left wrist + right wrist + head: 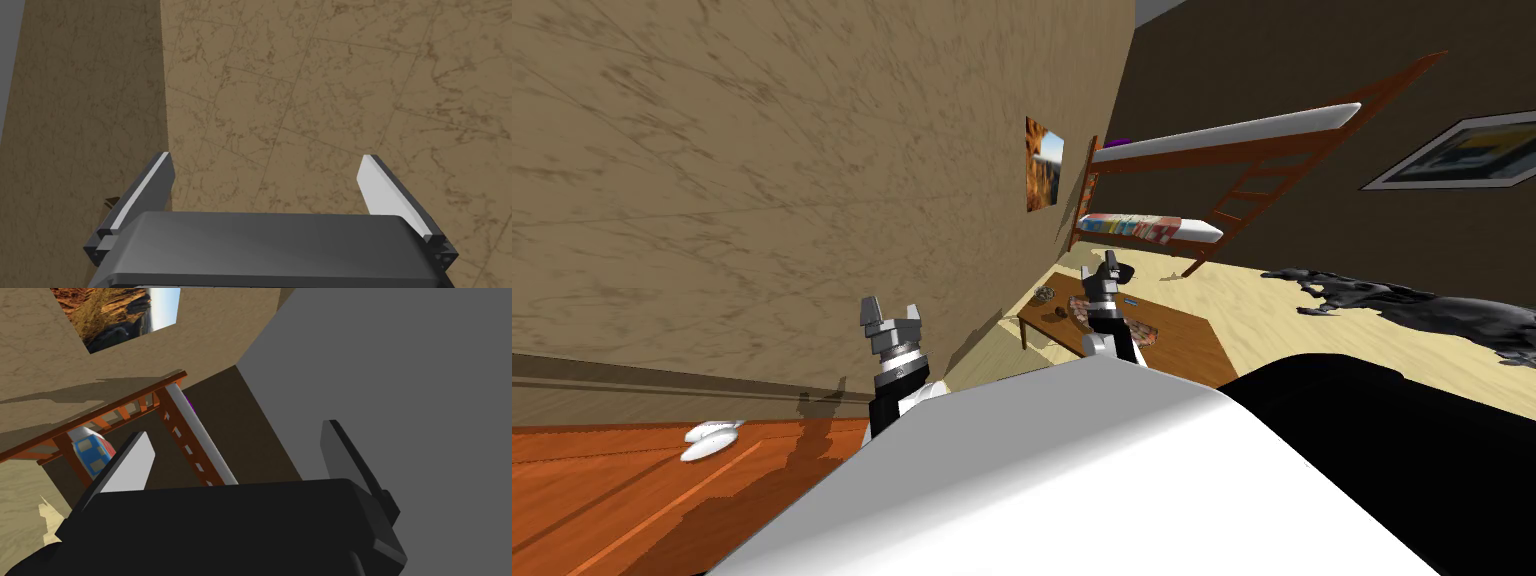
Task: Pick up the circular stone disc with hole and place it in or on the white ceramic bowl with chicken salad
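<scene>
Both arms sit high, probably for travel: the left gripper (891, 311) and right gripper (1102, 265) stand released and empty, the low brown wooden table (1192, 345) far ahead.

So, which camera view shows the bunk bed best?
The head view: the bunk bed shows almost whole there, both bunks and the ladder. The right wrist view shows a close part, its rails and bedding. The left wrist view faces a tan wall.

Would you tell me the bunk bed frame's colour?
Reddish-brown; the bunk bed frame shows best in the head view.
</scene>
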